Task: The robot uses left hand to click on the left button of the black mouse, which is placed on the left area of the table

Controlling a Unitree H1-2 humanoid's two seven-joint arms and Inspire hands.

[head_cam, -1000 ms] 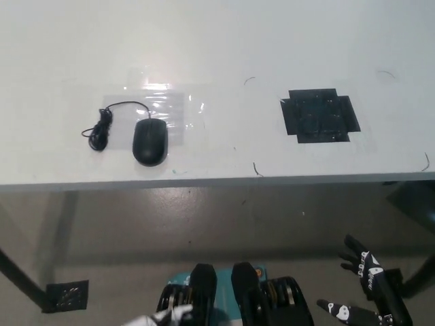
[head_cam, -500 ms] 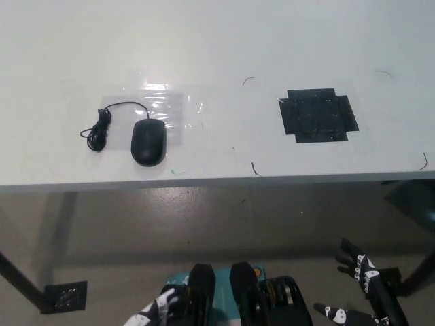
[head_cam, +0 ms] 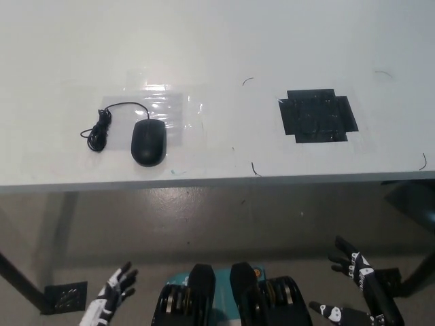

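Two hands in shot, both low and well short of the work: the white left hand [head_cam: 109, 302] shows at lower left, below the tabletop [head_cam: 224, 41] edge, fingers spread and holding nothing; the black right hand [head_cam: 357, 272] idles at lower right, also splayed and empty, well apart from everything. The black mouse [head_cam: 149, 141] lies on the left part of the tabletop near the front edge, roughly above the left hand in the view, its nose pointing away from the robot, so the left button should be on the far-left part of its shell – prob. why the left hand takes this job. Its cable [head_cam: 102, 125] loops off to the left into a small bundle. The mouse overlaps a clear plastic sheet [head_cam: 166, 109], apparently a position marker. A black taped patch [head_cam: 318, 115] lies well to the right, out of the way. Nothing stands betw. hand and mouse except the table edge, which the hand must rise over first. Click not yet made
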